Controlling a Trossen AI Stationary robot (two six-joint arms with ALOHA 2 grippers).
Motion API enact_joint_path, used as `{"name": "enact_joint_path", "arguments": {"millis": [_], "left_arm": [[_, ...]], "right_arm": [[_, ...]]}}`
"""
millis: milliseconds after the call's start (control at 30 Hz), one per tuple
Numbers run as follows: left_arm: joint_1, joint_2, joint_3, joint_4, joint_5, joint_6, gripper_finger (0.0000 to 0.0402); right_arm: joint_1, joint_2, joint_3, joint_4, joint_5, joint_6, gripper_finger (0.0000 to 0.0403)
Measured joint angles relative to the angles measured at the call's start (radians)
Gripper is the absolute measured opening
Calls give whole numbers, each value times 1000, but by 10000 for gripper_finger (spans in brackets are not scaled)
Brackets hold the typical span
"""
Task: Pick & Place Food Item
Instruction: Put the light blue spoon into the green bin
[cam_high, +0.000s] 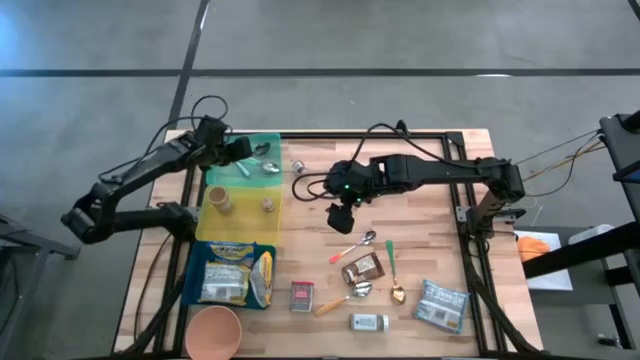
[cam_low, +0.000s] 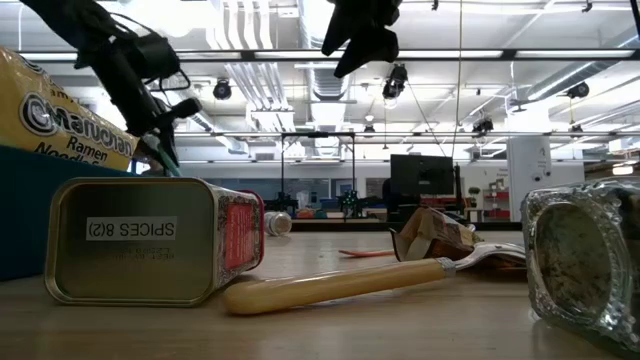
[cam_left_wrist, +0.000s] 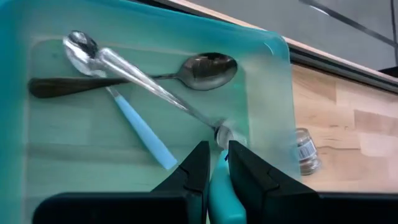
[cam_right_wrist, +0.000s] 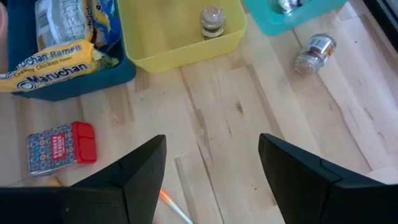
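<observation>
A teal-handled spoon (cam_left_wrist: 219, 186) is pinched between the nearly closed fingers of the left gripper (cam_left_wrist: 214, 163) above the teal tray (cam_left_wrist: 264, 81); release should be low and level. The right gripper (cam_right_wrist: 211, 168) is held open, empty, mid-table.

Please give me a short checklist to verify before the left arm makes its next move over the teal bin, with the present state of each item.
1. Left end effector shut on the teal-handled utensil: ok.
2. Left end effector above the teal bin: ok.
3. Free floor inside the bin for the utensil, beside the three spoons lying there: ok.
4. Right end effector open, empty, hanging over bare wood: ok.
5. Glass spice jar lies outside the bin, off the path: ok.
6. Which end the held utensil has: cannot tell.
</observation>
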Motion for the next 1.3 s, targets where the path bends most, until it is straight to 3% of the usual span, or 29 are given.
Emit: {"name": "enact_joint_path", "arguments": {"millis": [900,1200,1300], "left_arm": [[67,51,1,-37,47,96,47],[46,196,157,-198,48,163,46],[34,264,217,-265,5,194,16]], "right_arm": [[25,0,0,-24,-4,1,255],[25,0,0,-24,-4,1,255],[31,0,0,-26,-4,1,255]]}}
